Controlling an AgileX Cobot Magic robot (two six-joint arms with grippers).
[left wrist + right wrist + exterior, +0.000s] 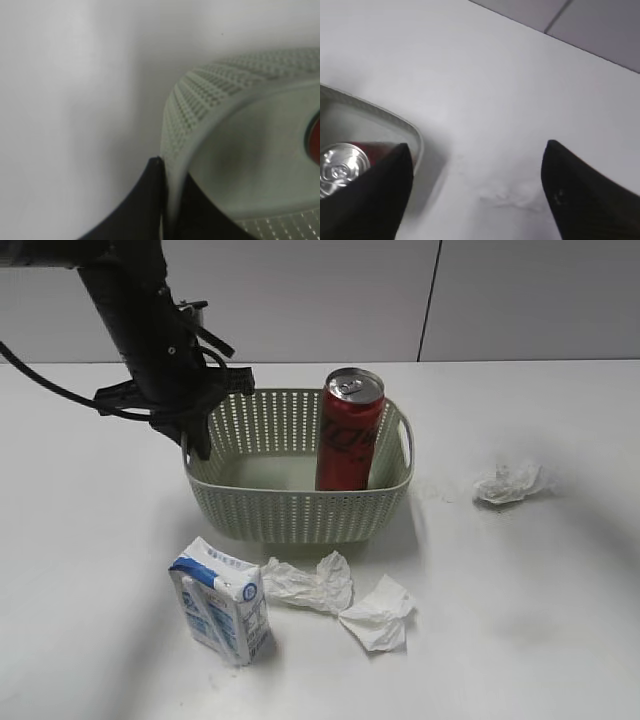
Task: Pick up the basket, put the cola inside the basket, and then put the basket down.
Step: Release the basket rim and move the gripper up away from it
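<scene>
The pale green basket [300, 515] stands mid-table, and I cannot tell whether it rests on the table or hangs just above it. The red cola can [350, 430] stands upright inside it at the right end. My left gripper [200, 440] is shut on the basket's left rim; in the left wrist view its fingers [172, 175] pinch the basket wall [200, 100], with a sliver of the cola [314, 142] at the right edge. My right gripper [477, 150] is open and empty above the table, right of the basket rim [395, 117] and the cola's silver top [340, 165]. It is outside the exterior view.
A blue-and-white milk carton [222, 602] stands in front of the basket at the left. Crumpled tissues lie in front of the basket [310, 585] [380, 618] and at the right [512, 483]. A wall runs behind the table.
</scene>
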